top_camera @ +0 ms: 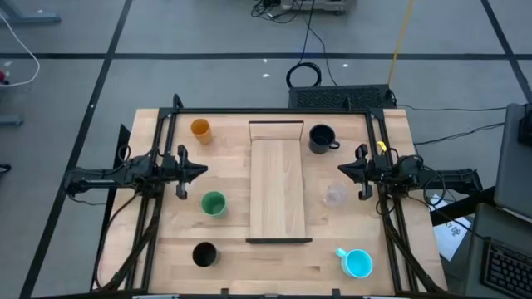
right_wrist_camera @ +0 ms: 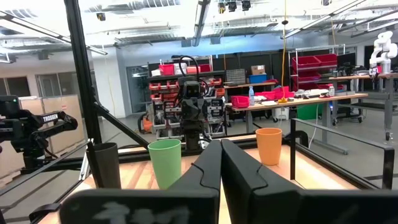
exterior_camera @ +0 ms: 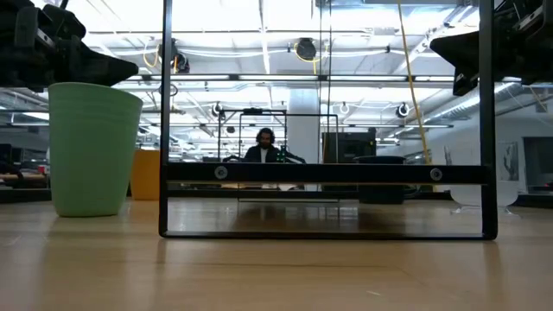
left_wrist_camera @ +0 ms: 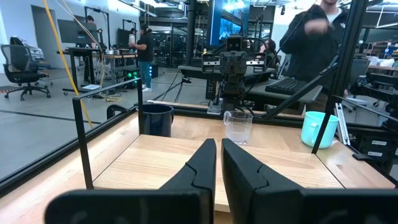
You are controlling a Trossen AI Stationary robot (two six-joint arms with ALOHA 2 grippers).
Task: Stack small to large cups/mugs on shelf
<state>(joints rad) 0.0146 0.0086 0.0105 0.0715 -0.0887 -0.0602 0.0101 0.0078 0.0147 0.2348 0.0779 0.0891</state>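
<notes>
- The left gripper (top_camera: 202, 172), two dark fingers nearly touching and holding nothing, hovers over the left side of the table.
- The right gripper (top_camera: 342, 169), fingers fully closed and empty, hovers at the opposite side, facing it.
- Between them lies the long light-wood shelf (top_camera: 278, 195), bare.
- Near the left gripper: a green plastic cup (top_camera: 214, 203) just beside it, an orange cup (top_camera: 200, 128) and a tall black cup (top_camera: 204, 254) farther off.
- Near the right gripper: a small clear cup (top_camera: 335, 195) just beside it, a dark handled mug (top_camera: 321, 138) and a bright blue handled mug (top_camera: 357, 262) farther off.
- Nothing is stacked yet; judging by size, beginning with the clear cup seems wise: open the fingers wide and grip its thin wall gently.
</notes>
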